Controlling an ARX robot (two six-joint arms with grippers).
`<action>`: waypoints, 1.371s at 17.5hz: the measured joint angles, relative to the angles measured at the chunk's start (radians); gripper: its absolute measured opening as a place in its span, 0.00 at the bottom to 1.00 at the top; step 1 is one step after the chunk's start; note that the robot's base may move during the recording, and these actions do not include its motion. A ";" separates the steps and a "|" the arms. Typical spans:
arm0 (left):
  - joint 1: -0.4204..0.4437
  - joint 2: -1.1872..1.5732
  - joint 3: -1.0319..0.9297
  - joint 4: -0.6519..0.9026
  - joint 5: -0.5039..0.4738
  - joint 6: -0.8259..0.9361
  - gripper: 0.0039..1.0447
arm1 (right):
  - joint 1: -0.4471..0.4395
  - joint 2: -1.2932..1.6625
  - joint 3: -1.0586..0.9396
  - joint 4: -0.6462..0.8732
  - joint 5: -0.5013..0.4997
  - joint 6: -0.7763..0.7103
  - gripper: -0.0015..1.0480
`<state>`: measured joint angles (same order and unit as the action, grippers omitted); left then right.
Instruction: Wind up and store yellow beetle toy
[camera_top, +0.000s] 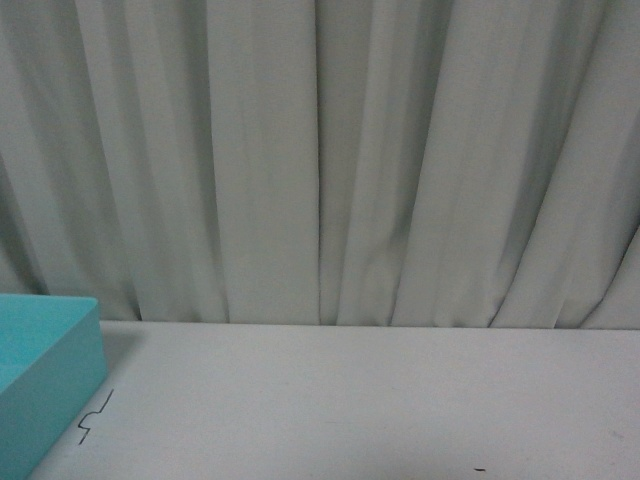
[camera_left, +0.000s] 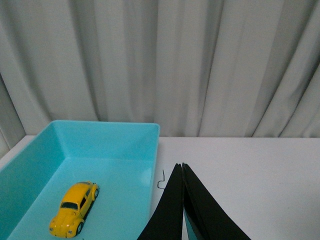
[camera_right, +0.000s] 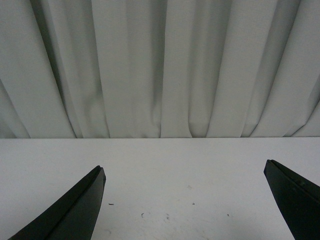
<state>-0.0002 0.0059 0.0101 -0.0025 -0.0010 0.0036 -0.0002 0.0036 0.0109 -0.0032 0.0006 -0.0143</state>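
1. Yellow beetle toy (camera_left: 75, 208) sits inside the turquoise bin (camera_left: 107, 131), wheels down, nothing touching it.
2. Left gripper (camera_left: 183, 167) is pinched together, holding nothing, just beside the bin.
3. Right gripper (camera_right: 185, 172) is spread wide and empty above the white table (camera_right: 165, 165).
4. Storing looks done; next call is simply pulling clear.

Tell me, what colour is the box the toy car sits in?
Light turquoise box; left wrist view shows it best.

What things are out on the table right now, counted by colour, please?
Yellow: 1, the yellow beetle toy, inside the tray
Turquoise: 1, the tray
Total: 2
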 joint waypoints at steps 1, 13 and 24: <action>0.000 0.000 0.000 -0.002 0.001 0.000 0.01 | 0.000 0.000 0.000 0.000 0.000 0.000 0.94; 0.000 0.000 0.000 -0.002 0.000 0.000 0.96 | 0.000 0.000 0.000 -0.001 0.000 0.000 0.94; 0.000 0.000 0.000 0.001 0.000 0.000 0.94 | 0.000 -0.001 0.000 0.001 0.000 0.000 0.94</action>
<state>-0.0002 0.0059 0.0101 -0.0017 -0.0006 0.0032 -0.0002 0.0025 0.0109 -0.0021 0.0002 -0.0143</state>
